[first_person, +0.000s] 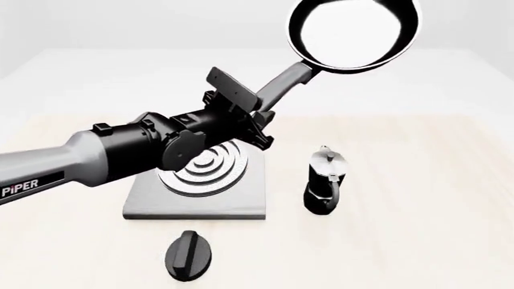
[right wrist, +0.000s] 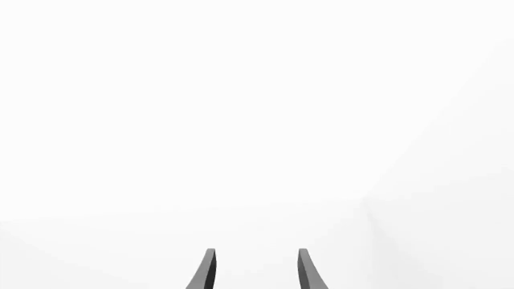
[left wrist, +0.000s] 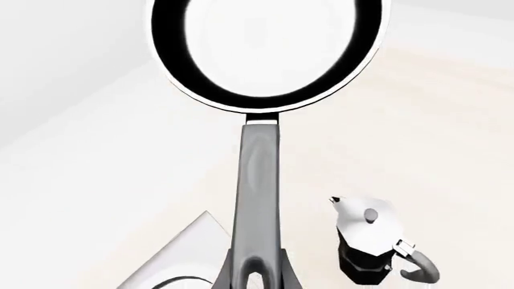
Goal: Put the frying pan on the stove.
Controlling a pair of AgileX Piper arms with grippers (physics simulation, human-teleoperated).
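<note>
The frying pan (first_person: pixel 353 33), round, black and glossy, hangs high in the air at the upper right of the front view. Its long dark grey handle (first_person: pixel 281 84) slants down into my left gripper (first_person: pixel 259 107), which is shut on it. In the left wrist view the frying pan (left wrist: pixel 265 51) fills the far end and the handle (left wrist: pixel 257 198) runs between my fingers. The stove (first_person: pixel 201 201), a flat grey plate with silver rings, lies on the table below my left arm. My right gripper (right wrist: pixel 254 271) stands open against blank white, holding nothing.
A black-and-silver moka pot (first_person: pixel 325 180) stands upright just right of the stove, also in the left wrist view (left wrist: pixel 369 247). A small black oval knob (first_person: pixel 189 256) lies in front of the stove near the table's front edge.
</note>
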